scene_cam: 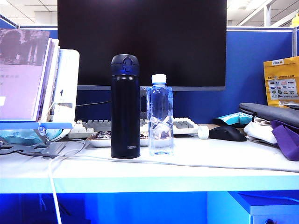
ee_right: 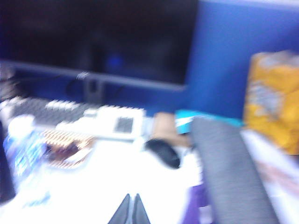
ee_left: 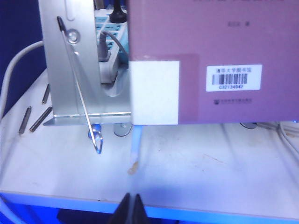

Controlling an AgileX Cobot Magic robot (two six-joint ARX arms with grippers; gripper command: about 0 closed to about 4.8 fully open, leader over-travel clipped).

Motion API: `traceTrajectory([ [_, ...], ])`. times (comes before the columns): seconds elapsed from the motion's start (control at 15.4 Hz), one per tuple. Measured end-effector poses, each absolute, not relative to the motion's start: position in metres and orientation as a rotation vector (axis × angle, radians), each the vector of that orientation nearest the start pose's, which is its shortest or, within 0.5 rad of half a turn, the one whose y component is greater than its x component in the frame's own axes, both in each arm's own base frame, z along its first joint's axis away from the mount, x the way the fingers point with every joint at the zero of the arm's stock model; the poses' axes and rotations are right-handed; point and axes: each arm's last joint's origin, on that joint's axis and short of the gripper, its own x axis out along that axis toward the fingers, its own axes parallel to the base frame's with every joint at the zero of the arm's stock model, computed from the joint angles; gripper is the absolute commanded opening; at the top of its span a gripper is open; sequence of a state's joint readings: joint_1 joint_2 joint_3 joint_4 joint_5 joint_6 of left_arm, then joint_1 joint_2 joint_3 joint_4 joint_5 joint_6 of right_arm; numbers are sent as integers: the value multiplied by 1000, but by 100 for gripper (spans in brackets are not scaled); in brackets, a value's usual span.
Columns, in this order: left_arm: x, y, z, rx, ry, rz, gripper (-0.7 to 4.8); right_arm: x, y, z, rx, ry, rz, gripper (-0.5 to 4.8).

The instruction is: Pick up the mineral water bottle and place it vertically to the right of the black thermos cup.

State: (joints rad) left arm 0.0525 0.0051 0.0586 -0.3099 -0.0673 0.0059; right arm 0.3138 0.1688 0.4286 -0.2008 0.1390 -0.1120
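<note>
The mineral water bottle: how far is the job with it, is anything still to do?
It looks done. The mineral water bottle stands upright on the table, just right of the black thermos cup. Nothing is in hand: the right gripper has its jaws shut and empty, back from the bottle, and the left gripper is shut and empty near the book stand. Nothing seems left.

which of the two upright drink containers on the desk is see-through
The mineral water bottle, clear crinkled plastic with a white cap. It stands just right of the black thermos cup, which is taller and opaque matte black.
</note>
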Motion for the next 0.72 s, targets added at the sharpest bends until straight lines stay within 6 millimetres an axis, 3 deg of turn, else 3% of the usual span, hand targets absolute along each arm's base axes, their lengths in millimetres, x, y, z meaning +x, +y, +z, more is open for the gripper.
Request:
traceTrajectory([
  [0.2, 91, 7, 153, 8, 257, 118, -5, 87, 21, 210, -117, 45, 200, -1],
  [0.39, 91, 7, 153, 8, 257, 118, -5, 94, 17, 182, -100, 131, 145, -1],
  [0.72, 91, 7, 153, 8, 257, 118, -5, 98, 9, 154, -44, 214, 68, -1],
])
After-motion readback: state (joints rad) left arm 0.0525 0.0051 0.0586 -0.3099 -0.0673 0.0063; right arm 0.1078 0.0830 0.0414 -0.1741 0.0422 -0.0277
